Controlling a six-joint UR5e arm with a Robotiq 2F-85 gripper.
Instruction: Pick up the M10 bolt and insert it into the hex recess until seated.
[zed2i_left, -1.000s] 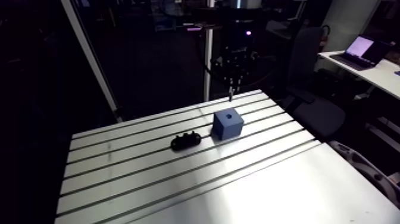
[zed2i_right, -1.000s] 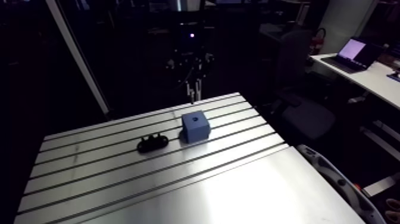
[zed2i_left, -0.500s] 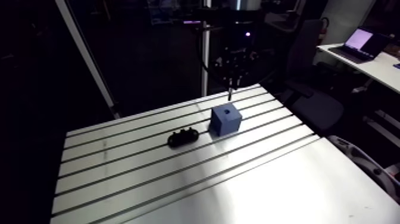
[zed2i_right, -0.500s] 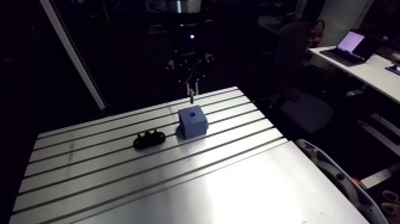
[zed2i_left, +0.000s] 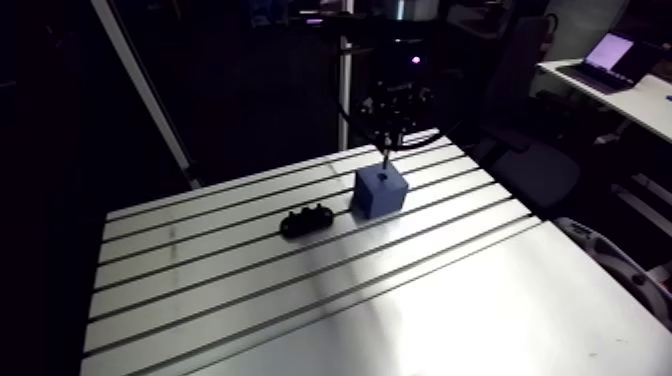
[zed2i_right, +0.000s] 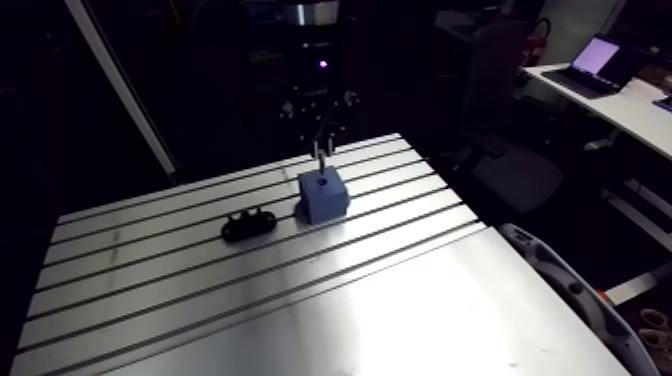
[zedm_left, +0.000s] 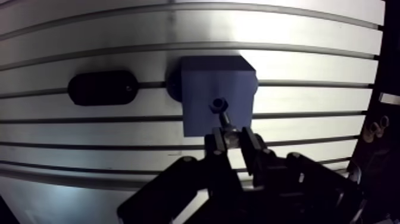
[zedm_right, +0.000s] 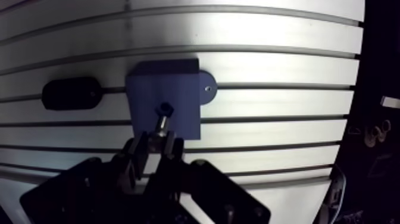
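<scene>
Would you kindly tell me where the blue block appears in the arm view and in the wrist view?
Arm view: the blue block stands on the far part of the table, directly under the gripper.
Wrist view: it lies just ahead of the gripper, with the held bolt pointing at its top face.
Shared landmark: the black oblong part beside the block, apart from it.

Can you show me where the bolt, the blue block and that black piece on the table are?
bolt (zedm_right: 161, 123): wrist view, on its shank.
blue block (zedm_left: 205, 83): wrist view, on its top face.
black piece (zedm_left: 102, 88): wrist view, on its middle.
</scene>
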